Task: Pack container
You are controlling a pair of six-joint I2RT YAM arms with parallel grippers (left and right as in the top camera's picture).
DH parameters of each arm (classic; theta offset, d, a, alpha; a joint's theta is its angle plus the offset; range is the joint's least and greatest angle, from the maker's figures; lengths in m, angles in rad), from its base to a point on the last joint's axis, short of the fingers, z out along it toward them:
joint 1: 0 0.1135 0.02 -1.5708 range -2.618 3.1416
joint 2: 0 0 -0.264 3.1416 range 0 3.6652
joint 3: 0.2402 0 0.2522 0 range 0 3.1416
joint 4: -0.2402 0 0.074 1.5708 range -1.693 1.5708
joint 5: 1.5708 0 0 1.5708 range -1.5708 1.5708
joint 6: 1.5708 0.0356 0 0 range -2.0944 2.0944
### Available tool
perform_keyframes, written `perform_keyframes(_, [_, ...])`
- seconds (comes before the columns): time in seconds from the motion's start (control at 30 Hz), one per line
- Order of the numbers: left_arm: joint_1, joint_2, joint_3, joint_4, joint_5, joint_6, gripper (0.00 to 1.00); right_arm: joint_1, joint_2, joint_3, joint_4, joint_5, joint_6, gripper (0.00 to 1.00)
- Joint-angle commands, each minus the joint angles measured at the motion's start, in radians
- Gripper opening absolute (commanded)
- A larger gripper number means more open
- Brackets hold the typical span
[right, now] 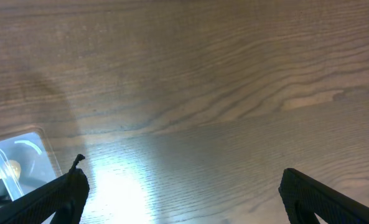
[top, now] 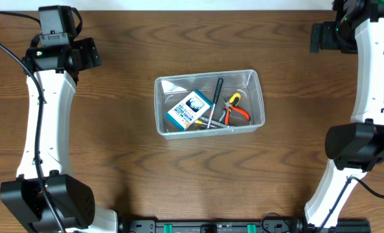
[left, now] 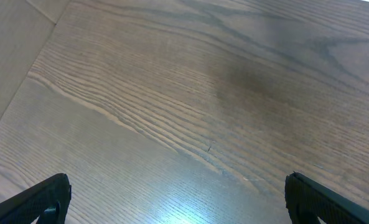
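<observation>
The clear plastic container (top: 256,97) sits at the table's middle in the overhead view. Inside it lie a small blue-and-white box (top: 188,109), a black-handled screwdriver (top: 215,94) and orange-handled pliers (top: 235,111). A corner of the container (right: 32,146) shows at the lower left of the right wrist view. My left gripper (left: 178,199) is open and empty over bare wood at the far left. My right gripper (right: 181,196) is open and empty over bare wood at the far right. Both are well away from the container.
The wooden table (top: 114,168) spreads all round the container. The left arm's white links (top: 46,110) run along the left side and the right arm's links (top: 373,77) along the right side. A black rail (top: 211,226) lies at the front edge.
</observation>
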Motion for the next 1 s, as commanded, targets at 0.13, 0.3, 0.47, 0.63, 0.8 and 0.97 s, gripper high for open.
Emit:
perform_keyframes(0.13, [0.002, -0.010, 0.008, -0.003, -0.008, -0.009, 0.98, 0.016, -0.080, 0.012, 0.000, 0.007, 0.013, 0.99])
perform_keyframes(0.3, [0.002, -0.010, 0.008, -0.003, -0.008, -0.009, 0.98, 0.055, -0.222, 0.012, 0.000, 0.006, 0.013, 0.99])
perform_keyframes(0.47, [0.002, -0.010, 0.008, -0.003, -0.008, -0.009, 0.98, 0.102, -0.375, 0.012, 0.000, 0.007, 0.013, 0.99])
perform_keyframes(0.63, [0.002, -0.010, 0.008, -0.003, -0.008, -0.009, 0.98, 0.161, -0.528, 0.012, 0.000, 0.006, 0.013, 0.99])
perform_keyframes(0.8, [0.002, -0.010, 0.008, -0.003, -0.008, -0.009, 0.98, 0.224, -0.671, 0.012, -0.003, 0.008, 0.011, 0.99])
perform_keyframes(0.97, [0.002, -0.010, 0.008, -0.003, -0.008, -0.009, 0.98, 0.240, -0.811, -0.050, 0.028, 0.011, 0.008, 0.99])
